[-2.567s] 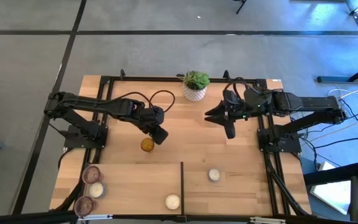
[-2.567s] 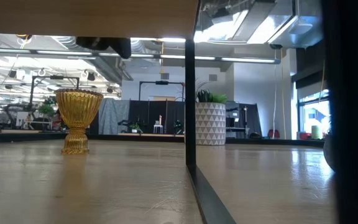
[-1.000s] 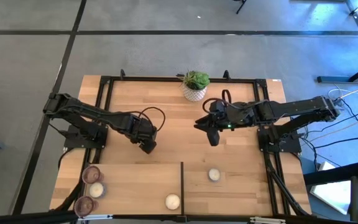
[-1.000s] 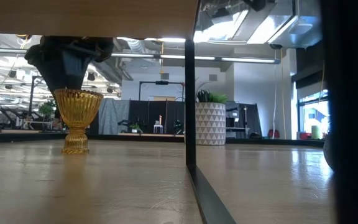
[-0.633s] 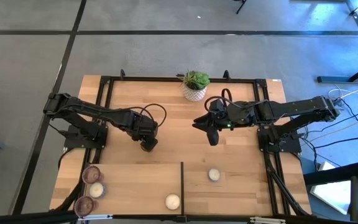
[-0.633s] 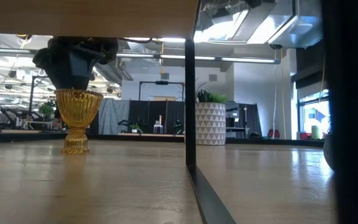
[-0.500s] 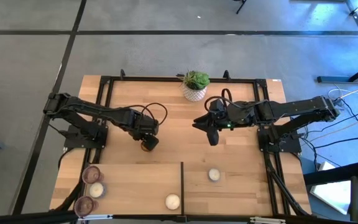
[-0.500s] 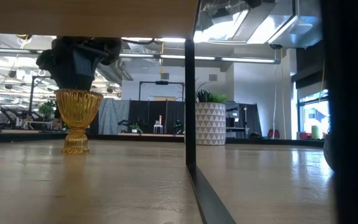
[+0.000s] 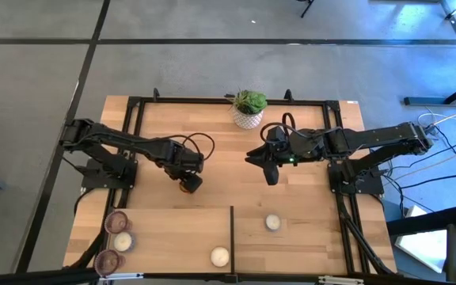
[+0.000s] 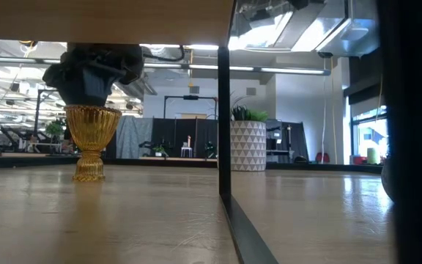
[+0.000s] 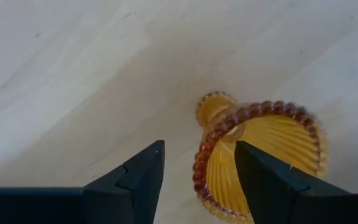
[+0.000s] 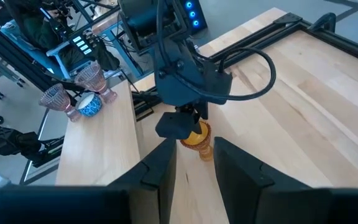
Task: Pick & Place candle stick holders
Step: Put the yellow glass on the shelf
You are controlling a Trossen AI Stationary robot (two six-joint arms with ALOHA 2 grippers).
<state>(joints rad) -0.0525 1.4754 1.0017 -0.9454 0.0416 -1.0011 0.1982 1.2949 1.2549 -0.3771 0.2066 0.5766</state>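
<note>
The left claw point(image 9: 187, 183) hangs right over the amber holder point(image 9: 186, 187) near the middle of the table point(image 9: 220, 170), its two fingers point(image 11: 135, 180) set apart around the near side of the cup's beaded rim — one finger outside the cup, the other over its mouth, neither seen pressing the glass. The holder stands upright on its foot on the wood. The right claw point(image 9: 271, 172) waits in the air at about three o'clock from it, well apart, its fingers point(image 12: 160, 171) parted a little and holding nothing. Toward seven o'clock, at the table's near left corner, two pinkish holders point(image 9: 117, 221) flank a blue-patterned one point(image 9: 123, 241); two white holders point(image 9: 271, 222) sit along the near edge — one either side of a dark divider bar point(image 9: 232, 237). A potted plant point(image 9: 248, 108) stands at about one o'clock by the far edge.
</note>
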